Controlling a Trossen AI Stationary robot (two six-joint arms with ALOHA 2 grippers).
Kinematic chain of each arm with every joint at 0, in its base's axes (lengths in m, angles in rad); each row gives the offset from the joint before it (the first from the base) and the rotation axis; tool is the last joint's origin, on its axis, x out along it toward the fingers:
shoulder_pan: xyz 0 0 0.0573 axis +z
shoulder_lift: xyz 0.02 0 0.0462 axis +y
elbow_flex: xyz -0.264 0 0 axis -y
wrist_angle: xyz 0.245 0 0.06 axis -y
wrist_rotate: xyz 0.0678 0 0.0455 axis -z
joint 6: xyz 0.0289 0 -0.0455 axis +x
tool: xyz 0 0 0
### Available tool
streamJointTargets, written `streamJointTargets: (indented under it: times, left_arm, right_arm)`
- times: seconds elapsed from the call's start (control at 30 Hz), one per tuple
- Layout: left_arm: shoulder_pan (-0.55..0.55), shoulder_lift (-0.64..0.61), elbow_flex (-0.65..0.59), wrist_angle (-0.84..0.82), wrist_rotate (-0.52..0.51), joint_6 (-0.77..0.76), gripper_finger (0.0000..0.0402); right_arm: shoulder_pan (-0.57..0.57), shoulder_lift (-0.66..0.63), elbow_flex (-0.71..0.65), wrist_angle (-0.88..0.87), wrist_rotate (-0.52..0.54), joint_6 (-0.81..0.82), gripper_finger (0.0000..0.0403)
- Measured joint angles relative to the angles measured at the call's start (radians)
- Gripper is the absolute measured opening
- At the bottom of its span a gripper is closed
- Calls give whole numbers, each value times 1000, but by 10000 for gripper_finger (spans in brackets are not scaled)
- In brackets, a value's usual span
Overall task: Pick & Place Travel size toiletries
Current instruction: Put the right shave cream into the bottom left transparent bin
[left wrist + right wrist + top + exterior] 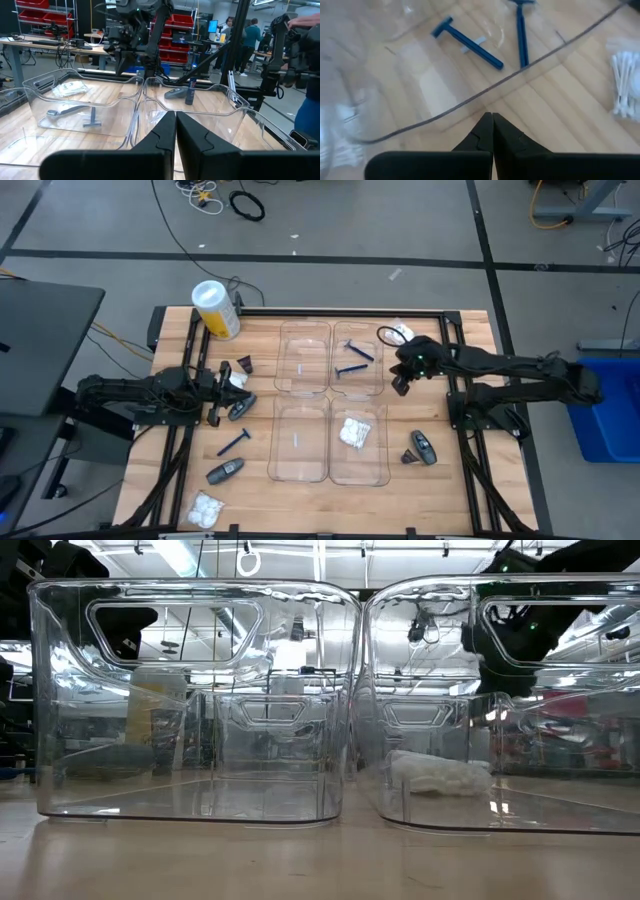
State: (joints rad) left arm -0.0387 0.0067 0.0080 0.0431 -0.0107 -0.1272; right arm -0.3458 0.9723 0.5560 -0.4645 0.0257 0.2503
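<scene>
Right pincer: we see it hovering just past the right edge of the far-right tray compartment, fingers pressed together and holding nothing.
Left pincer: we see it high over the worktop left of the trays, fingers together, nothing gripped.
Razors in the tray: two blue razors lie in that far-right compartment; one long axis runs diagonally, the other roughly left-right. In the right wrist view the pair lies just ahead of the fingertips.
Loose razor: on the worktop, long axis diagonal, head toward the far right.
Grey tubes: one near left, one right of the trays, one by the left pincer.
White packets: one in the near-right compartment, one at the near-left corner.
Dark cone: beyond the left pincer.
</scene>
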Motion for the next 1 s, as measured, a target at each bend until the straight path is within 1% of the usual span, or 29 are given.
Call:
streamJointTargets:
  times: [0.2, 0.33, 0.47, 0.73, 1.0]
  left_arm:
    - [0, 0, 0, 0, 0, 0, 22]
    - [0, 0, 0, 0, 0, 0, 22]
    - [0, 0, 0, 0, 0, 0, 22]
    - [0, 0, 0, 0, 0, 0, 22]
    - [0, 0, 0, 0, 0, 0, 22]
  right_arm:
    - [33, -101, 0, -21, -1, -8, 1]
    - [61, -134, 0, -31, -1, -32, 1]
    - [111, -151, 0, -33, -1, -52, 1]
    - [285, -177, 0, -26, -12, -111, 1]
    - [465, -182, 0, -25, -13, -113, 1]
